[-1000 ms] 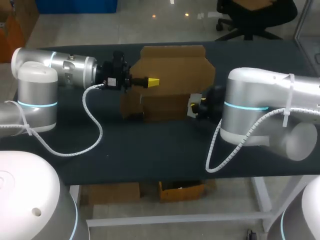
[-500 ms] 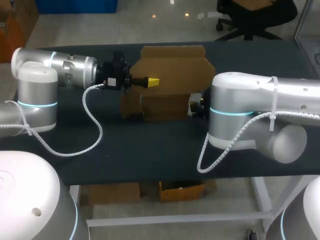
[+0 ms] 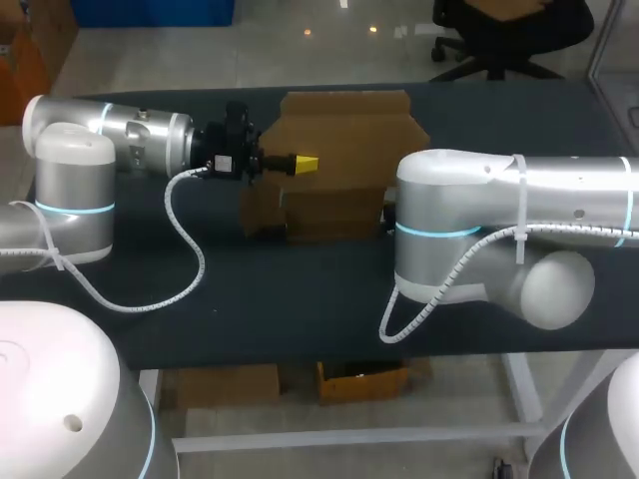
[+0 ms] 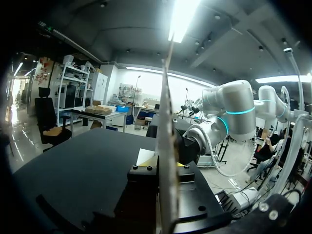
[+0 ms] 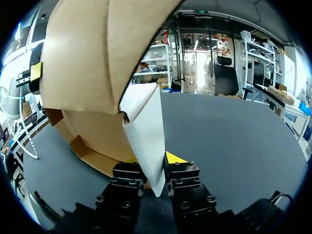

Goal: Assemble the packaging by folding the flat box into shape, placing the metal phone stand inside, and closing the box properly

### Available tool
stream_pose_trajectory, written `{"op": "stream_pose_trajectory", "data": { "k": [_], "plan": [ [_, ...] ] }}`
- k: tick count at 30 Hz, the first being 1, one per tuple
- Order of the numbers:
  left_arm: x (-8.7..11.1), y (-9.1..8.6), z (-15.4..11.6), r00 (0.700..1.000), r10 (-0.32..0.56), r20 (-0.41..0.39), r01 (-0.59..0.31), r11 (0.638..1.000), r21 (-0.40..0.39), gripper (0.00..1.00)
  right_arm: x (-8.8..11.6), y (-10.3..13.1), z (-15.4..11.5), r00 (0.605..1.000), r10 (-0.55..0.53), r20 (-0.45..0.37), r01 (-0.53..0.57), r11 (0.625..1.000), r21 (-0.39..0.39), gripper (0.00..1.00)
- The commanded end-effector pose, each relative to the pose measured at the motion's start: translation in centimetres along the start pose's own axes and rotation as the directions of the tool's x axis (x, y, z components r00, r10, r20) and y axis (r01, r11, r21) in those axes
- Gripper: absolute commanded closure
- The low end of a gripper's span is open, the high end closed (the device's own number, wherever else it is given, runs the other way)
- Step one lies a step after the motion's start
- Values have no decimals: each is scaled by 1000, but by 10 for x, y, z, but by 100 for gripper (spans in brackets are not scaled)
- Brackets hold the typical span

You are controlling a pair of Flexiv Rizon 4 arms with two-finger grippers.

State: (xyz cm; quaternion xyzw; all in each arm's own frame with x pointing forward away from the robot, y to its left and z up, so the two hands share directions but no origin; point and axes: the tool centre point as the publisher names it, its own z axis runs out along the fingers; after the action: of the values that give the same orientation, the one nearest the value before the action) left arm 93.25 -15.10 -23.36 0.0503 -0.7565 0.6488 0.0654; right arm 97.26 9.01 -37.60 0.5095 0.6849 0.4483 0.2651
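A brown cardboard box [image 3: 344, 150] stands half folded at the middle of the table, its tall back panel upright. My left gripper [image 3: 305, 162] is shut on that panel's left part; in the left wrist view the panel [image 4: 165, 122] runs edge-on between the fingers. My right gripper [image 5: 155, 171] holds a white-faced side flap [image 5: 146, 126] at the box's right end, with both fingers against it. In the head view my right arm [image 3: 469, 239] hides that gripper. No metal phone stand is in view.
The box rests on a dark table [image 3: 250, 299]. My right arm's thick elbow lies low over the table at the box's front right. A white cable [image 3: 185, 239] loops down from my left wrist onto the table.
My right arm has swung left toward the box, covering its gripper in the head view, and its fingers have drawn together. The left arm and the box have stayed put.
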Motion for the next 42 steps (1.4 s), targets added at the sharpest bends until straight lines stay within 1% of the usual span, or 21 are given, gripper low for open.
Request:
{"op": "stream_pose_trajectory", "data": {
  "k": [1,7,14,27,35,37,40,41,42],
  "plan": [
    [-1,4,1,1000,-1,-4,1,1000,-1,100,6,-1,6,990,0,139,0,1000,-1,84],
    [-1,4,1,1000,-1,-4,1,1000,-1,100,8,1,6,985,-3,170,1,1000,10,84],
    [-1,4,1,1000,-1,-4,1,1000,-1,100,9,2,6,976,-11,219,6,1000,24,81],
    [-1,4,1,1000,-1,-4,1,1000,-1,100,10,3,4,953,-16,302,5,999,37,86],
    [-1,4,1,1000,-1,-4,1,1000,-1,100,11,2,4,944,-9,329,-4,999,39,87],
    [-1,4,1,1000,-1,-4,1,1000,-1,100,11,2,4,942,-7,335,-6,999,39,90],
    [-1,4,1,1000,-1,-4,1,1000,-1,100,12,2,4,938,-1,346,-12,999,36,100],
    [-1,4,1,1000,0,-4,0,1000,0,100,12,2,3,938,1,347,-15,999,35,100],
    [-1,4,0,1000,1,-4,-1,1000,2,96,11,2,3,936,3,352,-16,999,35,100]
  ]
}}
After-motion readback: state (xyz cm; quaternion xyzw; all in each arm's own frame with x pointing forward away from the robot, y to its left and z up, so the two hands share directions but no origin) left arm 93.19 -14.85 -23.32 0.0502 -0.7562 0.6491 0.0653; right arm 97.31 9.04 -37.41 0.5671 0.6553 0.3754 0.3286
